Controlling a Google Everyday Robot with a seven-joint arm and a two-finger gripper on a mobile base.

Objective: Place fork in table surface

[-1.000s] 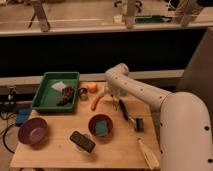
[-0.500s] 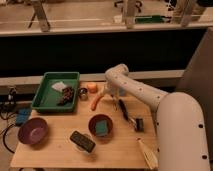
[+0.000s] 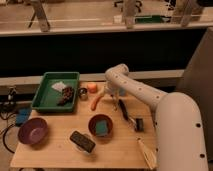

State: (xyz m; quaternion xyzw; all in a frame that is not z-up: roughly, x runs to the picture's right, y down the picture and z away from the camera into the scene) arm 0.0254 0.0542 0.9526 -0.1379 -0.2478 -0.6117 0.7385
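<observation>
Desk [image 3: 60, 150]: light tan planks under the jaws, carrying every item.
Arm [image 3: 145, 92]: white, bent in from the right; pose much as half a second ago.
Green tray [image 3: 41, 95]: well left of the jaws, unmoved.
Gripper [image 3: 111, 94]: low over the far middle of the planks; cannot tell whether the jaws are parted or closed.
Black-handled utensil [image 3: 122, 109]: just right of the jaws, nearer the camera.
Carrot [image 3: 96, 102]: just left of the jaws, unmoved.
Fork [image 3: 102, 95]: slim pale silvery streak slanting down-left from the jaws, beside the carrot, placed as before; held or resting, cannot tell.
</observation>
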